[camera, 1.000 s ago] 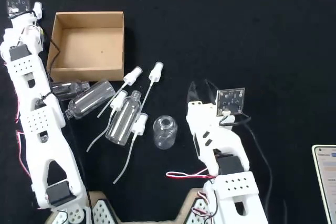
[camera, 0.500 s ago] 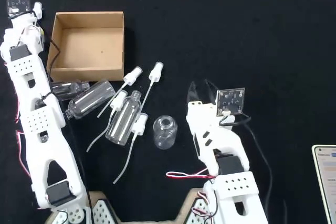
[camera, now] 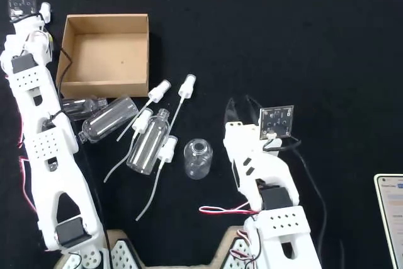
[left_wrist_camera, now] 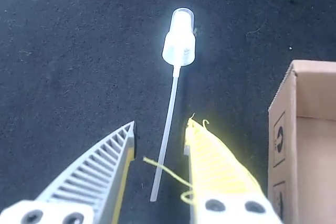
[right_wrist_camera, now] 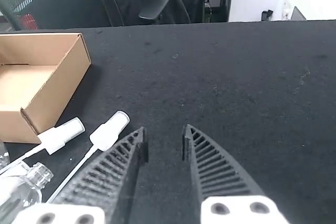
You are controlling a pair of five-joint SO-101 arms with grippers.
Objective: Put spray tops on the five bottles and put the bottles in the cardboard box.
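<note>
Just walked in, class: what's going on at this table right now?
Nothing is being held. The left gripper is open over a loose spray top lying on the table, near the empty cardboard box. The right gripper is open beside more spray tops. The bottles have no tops on yet.

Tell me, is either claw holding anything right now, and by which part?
Nothing is held. The left gripper is open around the tube of a spray top, not pinching it; the right gripper is open and empty.
</note>
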